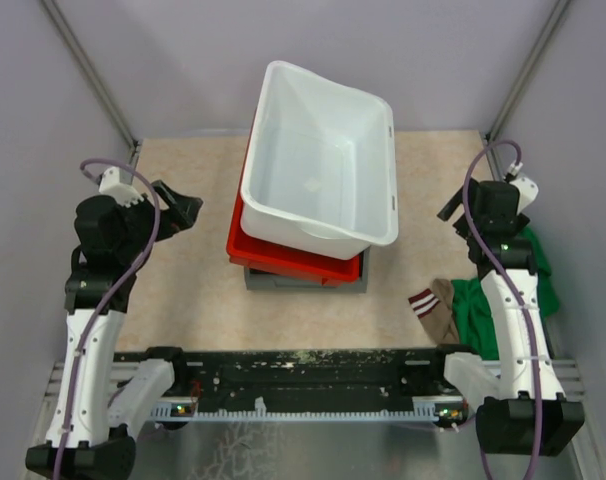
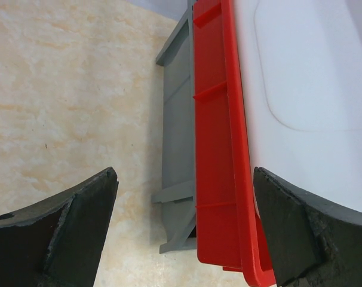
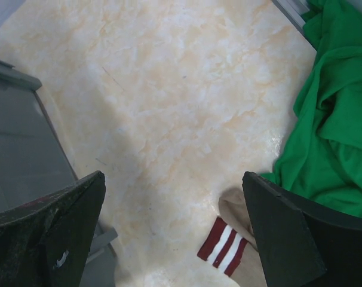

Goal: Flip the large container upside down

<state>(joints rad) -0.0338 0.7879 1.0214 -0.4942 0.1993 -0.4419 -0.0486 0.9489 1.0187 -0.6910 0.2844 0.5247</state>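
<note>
The large white container [image 1: 318,160] sits open side up and tilted, stacked on a red bin [image 1: 283,255], which sits on a grey bin [image 1: 303,280], at the table's middle. In the left wrist view the white container [image 2: 306,78], red bin [image 2: 220,149] and grey bin [image 2: 178,149] show side on. My left gripper [image 1: 183,212] is open and empty, left of the stack and apart from it. My right gripper [image 1: 451,208] is open and empty, right of the stack; the grey bin's corner [image 3: 25,155] shows in its view.
A green cloth [image 1: 503,300] lies at the right edge near the right arm, also in the right wrist view [image 3: 330,113]. A tan sock with red and white stripes [image 1: 435,308] lies beside it [image 3: 229,242]. A black rail [image 1: 303,375] runs along the near edge.
</note>
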